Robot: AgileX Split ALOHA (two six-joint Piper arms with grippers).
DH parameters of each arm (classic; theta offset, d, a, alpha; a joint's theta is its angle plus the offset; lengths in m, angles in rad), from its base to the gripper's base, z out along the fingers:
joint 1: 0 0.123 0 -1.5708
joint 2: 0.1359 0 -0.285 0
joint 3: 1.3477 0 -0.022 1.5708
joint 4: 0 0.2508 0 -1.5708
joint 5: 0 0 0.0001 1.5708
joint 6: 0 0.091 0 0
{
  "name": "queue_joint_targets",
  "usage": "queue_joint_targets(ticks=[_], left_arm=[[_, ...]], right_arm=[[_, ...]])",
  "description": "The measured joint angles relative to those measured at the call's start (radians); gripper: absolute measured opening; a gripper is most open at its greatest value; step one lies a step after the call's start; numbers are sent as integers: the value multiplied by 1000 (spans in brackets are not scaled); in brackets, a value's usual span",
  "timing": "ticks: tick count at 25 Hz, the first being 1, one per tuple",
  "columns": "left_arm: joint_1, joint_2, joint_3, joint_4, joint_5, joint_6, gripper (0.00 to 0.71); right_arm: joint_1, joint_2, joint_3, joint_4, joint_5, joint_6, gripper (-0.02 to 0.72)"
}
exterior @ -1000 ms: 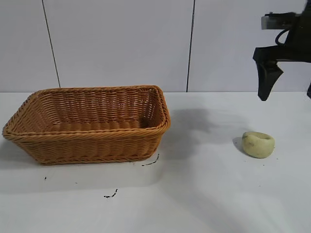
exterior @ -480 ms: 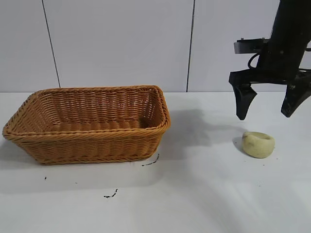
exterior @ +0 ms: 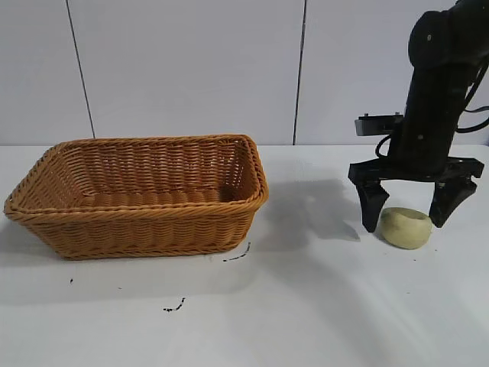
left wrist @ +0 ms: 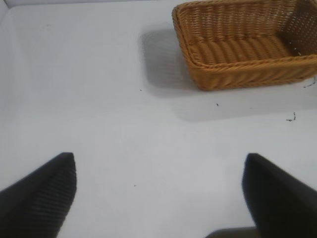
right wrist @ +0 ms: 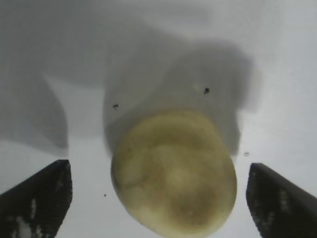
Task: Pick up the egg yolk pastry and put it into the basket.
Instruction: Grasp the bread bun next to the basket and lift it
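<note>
The basket point(exterior: 137, 195) sits on the left half of the desk point(exterior: 306, 306), toward the rear edge, its long side facing the exterior camera and its inside showing only bare weave. A few small dark specks point(exterior: 174, 307) lie on the desk just in front of it, nearer the front edge.

The left gripper point(left wrist: 158, 193) hangs above bare desk (only its own wrist view shows it), fingers spread wide with nothing between them; the basket point(left wrist: 242, 44) lies well apart from it, beyond the fingertips.

On the right half of the desk, well apart from the basket, the pastry point(exterior: 406, 227) rests on the surface, a pale yellow-green lump. The right gripper point(exterior: 407, 216) is down over it, its arm rising steeply toward the desk's right rear. Its fingers are spread wide, one on each side of the pastry, tips about level with the lump. In the right wrist view the pastry point(right wrist: 173, 171) lies between the two fingertips point(right wrist: 37, 196) with clear desk showing on either side, so neither finger touches it. The pastry's shadow falls on the desk behind it, with a few tiny dark crumbs point(right wrist: 206, 90) around.
</note>
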Motion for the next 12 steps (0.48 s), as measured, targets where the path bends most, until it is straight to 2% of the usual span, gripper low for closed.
queue_joint_targets(ticks=[1, 4, 6, 8, 12], left_arm=[[0, 0, 0, 0, 0, 0, 693], [0, 0, 0, 0, 0, 0, 693], [0, 0, 0, 0, 0, 0, 693], [0, 0, 0, 0, 0, 0, 693], [0, 0, 0, 0, 0, 0, 693]], right_arm=[[0, 0, 0, 0, 0, 0, 510], [0, 0, 0, 0, -4, 0, 296], [0, 0, 0, 0, -16, 0, 203], [0, -1, 0, -6, -23, 0, 165], [0, -5, -1, -6, -22, 0, 148]])
